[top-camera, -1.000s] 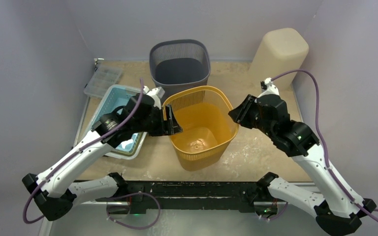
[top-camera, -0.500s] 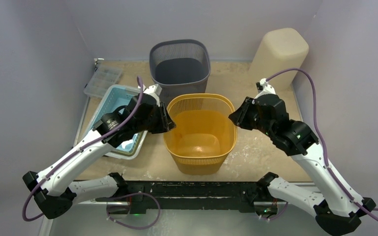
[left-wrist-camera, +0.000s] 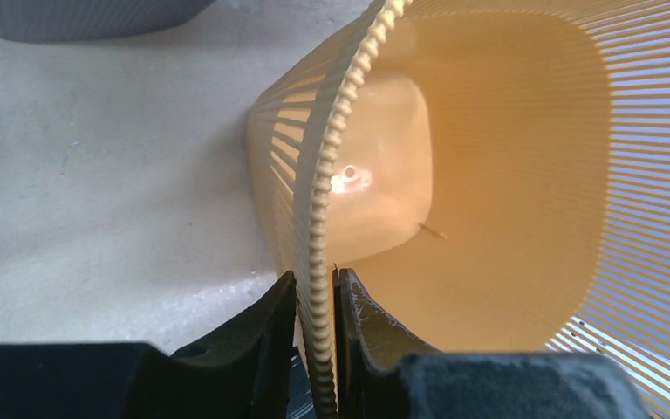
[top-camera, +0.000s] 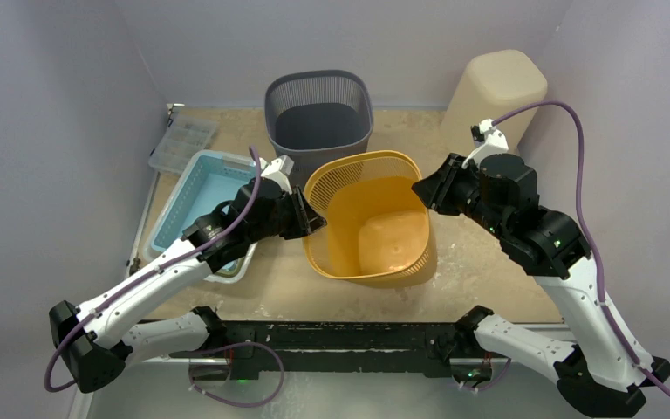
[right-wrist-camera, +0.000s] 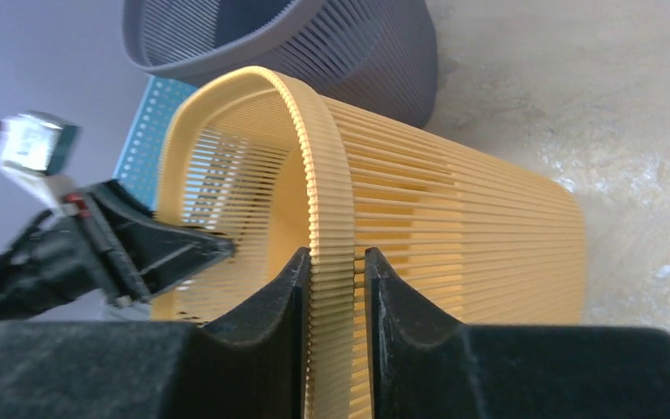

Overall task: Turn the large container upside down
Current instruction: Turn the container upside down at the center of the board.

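The large container is an orange slatted basket [top-camera: 375, 231] in the middle of the table, tilted off upright between my two arms. My left gripper [top-camera: 314, 223] is shut on its left rim, one finger inside and one outside, and the ribbed rim edge runs between the fingers [left-wrist-camera: 316, 284]. My right gripper [top-camera: 419, 194] is shut on the opposite rim [right-wrist-camera: 333, 262]. The left wrist view looks into the basket's bare inside [left-wrist-camera: 488, 175]. Its outer wall [right-wrist-camera: 454, 227] fills the right wrist view.
A grey slatted basket [top-camera: 318, 109] stands just behind the orange one. A light blue tray [top-camera: 205, 196] lies under my left arm, with a clear plastic box [top-camera: 181, 144] behind it. A tall beige container [top-camera: 493, 92] stands at the back right corner.
My left gripper closed on the basket's left rim. Both arms then shifted the basket slightly right and back and tilted it.
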### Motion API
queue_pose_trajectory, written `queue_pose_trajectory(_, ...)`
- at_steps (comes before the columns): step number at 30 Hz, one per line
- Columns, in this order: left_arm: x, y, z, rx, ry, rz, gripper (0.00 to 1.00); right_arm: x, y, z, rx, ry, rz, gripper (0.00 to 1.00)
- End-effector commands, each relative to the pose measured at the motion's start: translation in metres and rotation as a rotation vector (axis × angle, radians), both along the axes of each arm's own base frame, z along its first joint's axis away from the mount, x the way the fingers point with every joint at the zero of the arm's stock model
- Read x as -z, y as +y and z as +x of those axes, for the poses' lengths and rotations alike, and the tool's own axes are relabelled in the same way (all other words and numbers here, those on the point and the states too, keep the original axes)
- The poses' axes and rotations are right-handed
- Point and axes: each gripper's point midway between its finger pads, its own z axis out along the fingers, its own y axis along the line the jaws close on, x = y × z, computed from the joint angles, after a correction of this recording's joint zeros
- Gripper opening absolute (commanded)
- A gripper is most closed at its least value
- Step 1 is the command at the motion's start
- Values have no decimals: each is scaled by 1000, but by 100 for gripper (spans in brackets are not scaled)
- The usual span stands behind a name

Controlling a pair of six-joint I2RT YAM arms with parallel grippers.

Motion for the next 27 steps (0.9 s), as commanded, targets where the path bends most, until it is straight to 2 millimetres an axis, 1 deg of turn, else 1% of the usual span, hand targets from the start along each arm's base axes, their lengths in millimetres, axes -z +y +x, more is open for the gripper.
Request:
queue_pose_trajectory(1, 4, -28, 5, 40, -18, -120, 0, -61, 30, -9, -137, -124, 183, 30)
queue_pose_trajectory(5, 25, -28, 10, 17, -3, -103, 0, -53, 32, -9, -146, -98, 172, 37)
queue_pose_trajectory(9, 48, -29, 8, 12, 26, -110, 0, -54, 33, -10, -152, -106, 178, 49)
queue_pose_trajectory(13, 76, -25, 7, -25, 63, -105, 0, -53, 37, -11, -175, -105, 181, 55)
queue_pose_trajectory(15, 90, -19, 7, -54, 82, -85, 0, -51, 40, -12, -193, -98, 182, 58)
queue_pose_trajectory(18, 110, -10, 8, -98, 96, -48, 0, -51, 40, -16, -208, -98, 184, 61)
queue_pose_trajectory(22, 135, -7, 6, -101, 128, -2, 0, -50, 34, -18, -188, -107, 184, 63)
queue_pose_trajectory(24, 151, -4, 5, -104, 150, 38, 0, -43, 31, -18, -172, -96, 175, 64)
queue_pose_trajectory(27, 167, -2, 7, -102, 172, 98, 0, -23, 28, -18, -149, -43, 150, 64)
